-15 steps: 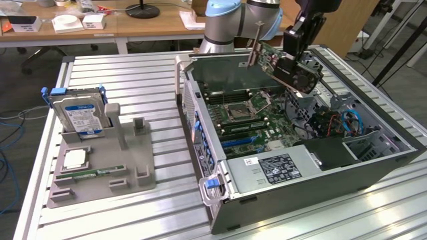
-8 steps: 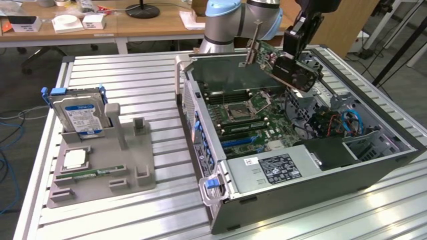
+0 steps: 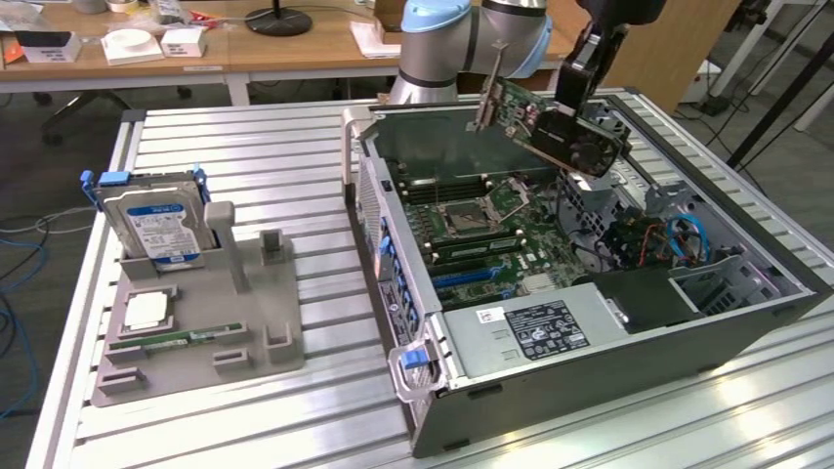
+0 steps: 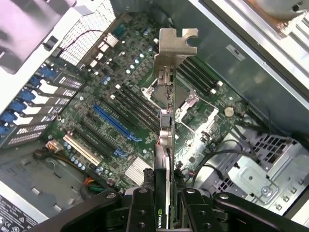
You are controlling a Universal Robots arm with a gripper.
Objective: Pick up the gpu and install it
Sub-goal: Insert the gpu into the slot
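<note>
Squarely, gpu (image 4: pixel 165 121) clamped within claw (image 4: pixel 163 205).

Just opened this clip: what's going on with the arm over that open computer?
The robot arm's gripper is clamped on the gpu and holds it in the air, tilted, above the open computer case. The card hangs over the motherboard with its silver bracket pointing away from the gripper, and it is not seated in any slot. On the exterior view's left, a grey holder carries a hard drive and a memory stick.
</note>
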